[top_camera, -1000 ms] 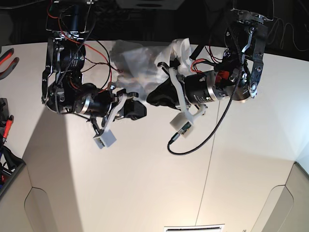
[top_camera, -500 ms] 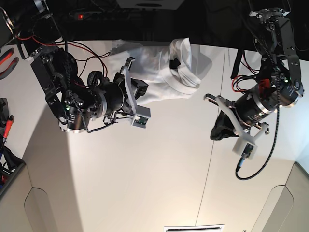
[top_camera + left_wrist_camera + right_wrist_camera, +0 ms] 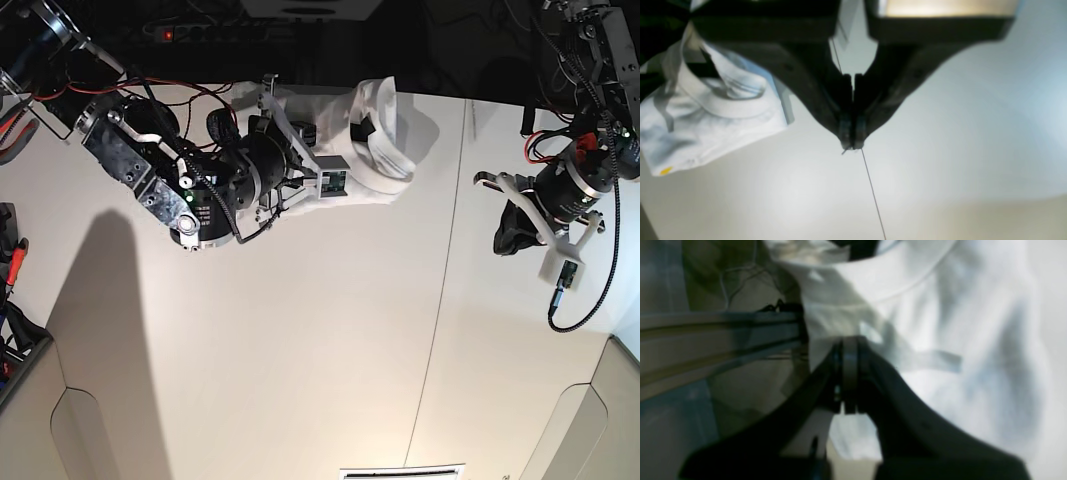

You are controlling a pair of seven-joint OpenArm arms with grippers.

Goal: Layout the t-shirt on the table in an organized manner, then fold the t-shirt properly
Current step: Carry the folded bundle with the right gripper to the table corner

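Left gripper jaws together, empty, over bare table near seam. T-shirt bunched white heap at far table edge, ribbed collar up. Right gripper pressed together over it; grip unclear.

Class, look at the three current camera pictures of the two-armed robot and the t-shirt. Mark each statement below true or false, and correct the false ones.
1. The t-shirt is spread flat across the middle of the table. False: it lies bunched at the far edge.
2. The left gripper is shut and holds nothing. True.
3. The left gripper hangs over bare tabletop near the thin dark seam. True.
4. The right gripper is wide open. False: it is shut.
5. The right gripper is close beside the white cloth. True.
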